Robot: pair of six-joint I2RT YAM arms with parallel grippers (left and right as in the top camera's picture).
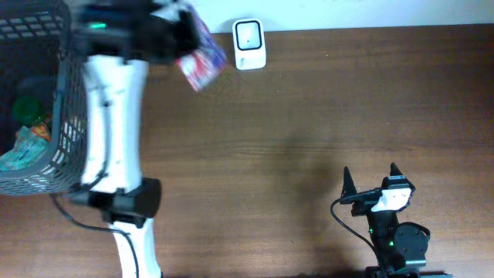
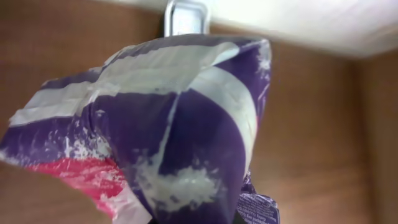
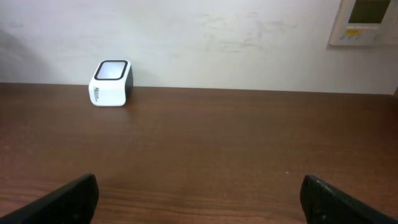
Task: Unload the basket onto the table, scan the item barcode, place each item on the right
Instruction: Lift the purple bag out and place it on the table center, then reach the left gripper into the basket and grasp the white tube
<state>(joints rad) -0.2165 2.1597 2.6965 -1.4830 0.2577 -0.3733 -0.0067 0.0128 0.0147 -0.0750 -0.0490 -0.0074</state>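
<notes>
Wire basket (image 1: 65,116) sits at 9 o'clock on my overhead feed, a few items inside. My left gripper (image 1: 184,46) is clamped on the purple-and-white snack packet (image 1: 202,62), up around 11 o'clock, just left of the white scanner (image 1: 249,45) at 12. Right gripper (image 1: 372,179) is down at 5 o'clock, jaws wide open.

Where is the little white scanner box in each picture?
Overhead: scanner at top middle, at the back of the table.
Left wrist: scanner at top middle, peeking out above the packet.
Right wrist: scanner at upper left, against the wall.
Shared landmark: the brown table's back edge meeting the white wall.
</notes>
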